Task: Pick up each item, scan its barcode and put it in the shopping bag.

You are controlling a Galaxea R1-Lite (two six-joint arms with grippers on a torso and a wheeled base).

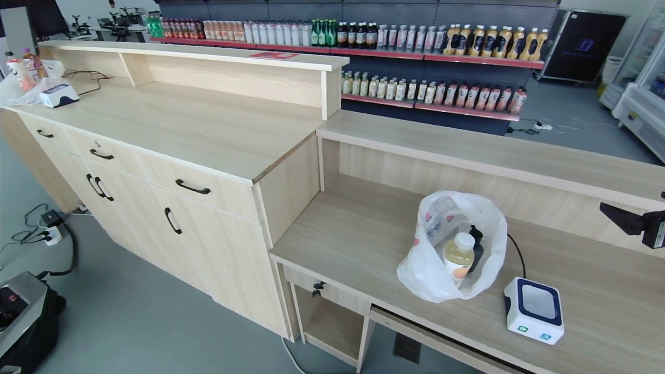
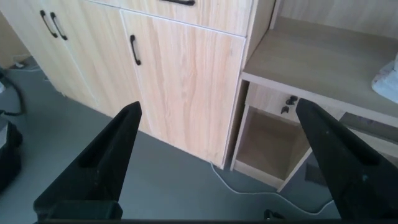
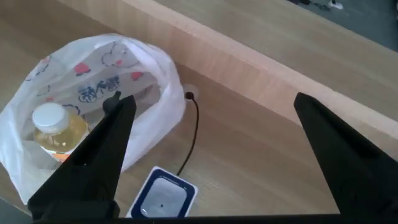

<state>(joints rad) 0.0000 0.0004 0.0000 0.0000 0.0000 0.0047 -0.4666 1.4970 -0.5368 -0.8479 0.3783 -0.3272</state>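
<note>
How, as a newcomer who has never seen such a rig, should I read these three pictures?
It is a two-armed robot on wheels at a shop checkout. The wide picture comes from a camera on its head; the other two come from cameras on its wrists, so the black prongs there are each arm's own fingers. The left end effector is open and empty, above the floor beside the cabinet. The right end effector, also open and empty, is above the counter. On the counter stand a white shopping bag holding a pale-juice bottle and a dark item, and beside it a barcode scanner.
</note>
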